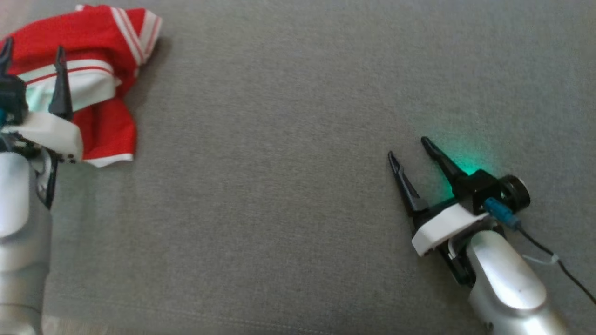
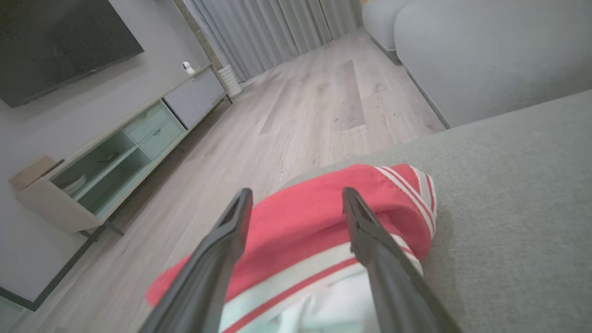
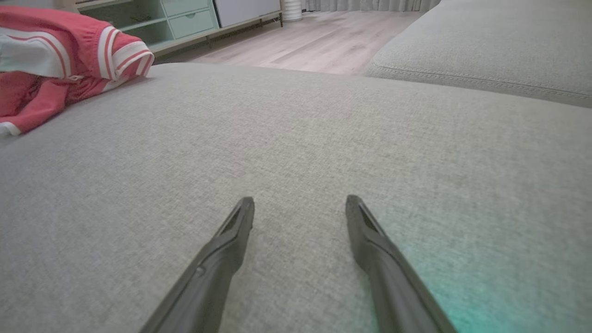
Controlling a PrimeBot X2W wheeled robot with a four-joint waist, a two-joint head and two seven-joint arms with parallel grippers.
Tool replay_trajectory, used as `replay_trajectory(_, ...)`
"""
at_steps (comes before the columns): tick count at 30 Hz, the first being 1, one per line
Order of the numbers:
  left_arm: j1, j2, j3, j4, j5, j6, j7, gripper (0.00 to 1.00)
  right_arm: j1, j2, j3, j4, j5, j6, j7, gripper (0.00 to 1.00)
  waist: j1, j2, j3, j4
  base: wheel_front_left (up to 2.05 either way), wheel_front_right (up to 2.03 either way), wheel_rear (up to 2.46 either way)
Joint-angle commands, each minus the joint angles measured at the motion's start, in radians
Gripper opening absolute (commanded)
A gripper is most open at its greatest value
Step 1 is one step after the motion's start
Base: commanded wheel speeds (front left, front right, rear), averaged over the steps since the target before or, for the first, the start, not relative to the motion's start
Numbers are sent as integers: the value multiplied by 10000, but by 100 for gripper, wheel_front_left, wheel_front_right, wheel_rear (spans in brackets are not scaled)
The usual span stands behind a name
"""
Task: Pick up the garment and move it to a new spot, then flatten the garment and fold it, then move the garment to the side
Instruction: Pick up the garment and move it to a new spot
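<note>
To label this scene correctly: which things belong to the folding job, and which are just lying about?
Job: red-and-white garment, left gripper open over it, right gripper open, grey sofa cushion beneath.
Just there: TV cabinet, television, curtains, wooden floor.

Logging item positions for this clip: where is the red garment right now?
In the head view, the red garment lies bunched at the upper left of the grey cushion, beneath the open left hand.

No text, label, brand, number or sign can be read in any view; the red garment bears only plain white stripes, with no lettering that can be made out.
</note>
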Motion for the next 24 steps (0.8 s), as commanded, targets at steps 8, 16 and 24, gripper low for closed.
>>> replay_trajectory(8,-1064,829,403,1166,-110,263,1259,100,-228,-366,198,-241,305,39,-109,100,-2,0,859,-675,0,0,0)
replay_trajectory(16,-1078,605,561,2137,-528,336,2045,0,-214,-375,136,-160,492,39,-109,100,-2,0,847,-739,0,0,0)
replay_trajectory(24,-1257,744,397,1991,-568,189,970,0,-128,-92,56,-19,618,39,-109,100,-2,0,9,-872,0,0,0)
